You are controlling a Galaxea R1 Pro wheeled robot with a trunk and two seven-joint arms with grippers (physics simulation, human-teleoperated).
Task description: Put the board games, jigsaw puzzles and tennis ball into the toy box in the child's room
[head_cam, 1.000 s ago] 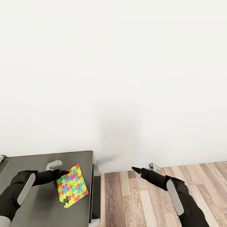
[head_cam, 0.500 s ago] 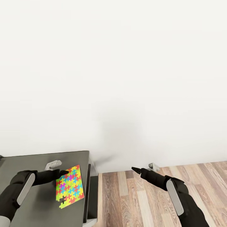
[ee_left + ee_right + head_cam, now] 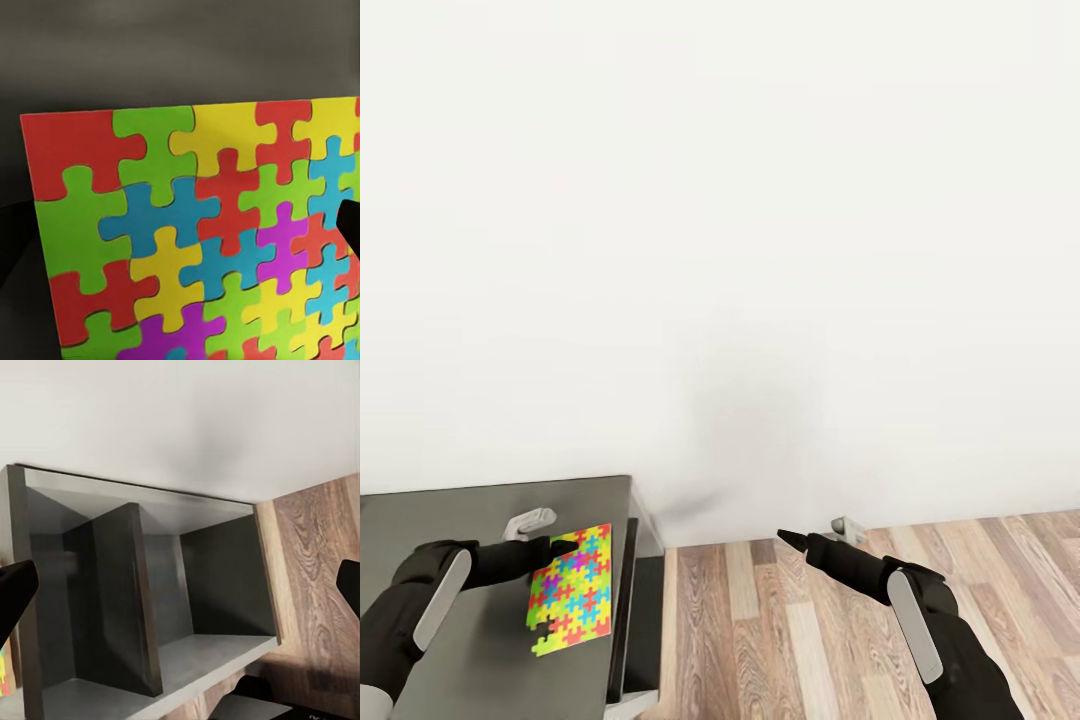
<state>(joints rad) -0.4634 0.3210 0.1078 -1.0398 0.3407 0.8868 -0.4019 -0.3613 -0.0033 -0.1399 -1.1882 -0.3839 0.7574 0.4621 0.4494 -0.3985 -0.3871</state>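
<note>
Puzzle (image 3: 571, 590), the bright multicoloured one, hung pinched by its left edge in my left tool (image 3: 556, 547), held above the dark-grey bench (image 3: 460, 520) at the near left of the scene. In the left wrist view the puzzle (image 3: 195, 240) stood close before the camera, its interlocking pieces sharp, with a dark fingertip (image 3: 349, 225) overlapping one edge. My right tool (image 3: 792, 540) carried nothing and reached out over the wood floor (image 3: 810, 620) toward the white wall (image 3: 760, 250); its two fingertips sat wide apart at the sides of the right wrist view, so I judged it spread. That same view looked into the bench's open grey compartments (image 3: 172, 585).

I took this to be the carrying step: one puzzle was in hand and being moved to the toy box, which I could not see from here. Neither the pale table nor the other toys were in front of me.

Next, I judged, I would need to turn or roll until the toy box came into sight, keep the thin square gripped firmly, bring it over the bin and release it low so it lands flat inside.
</note>
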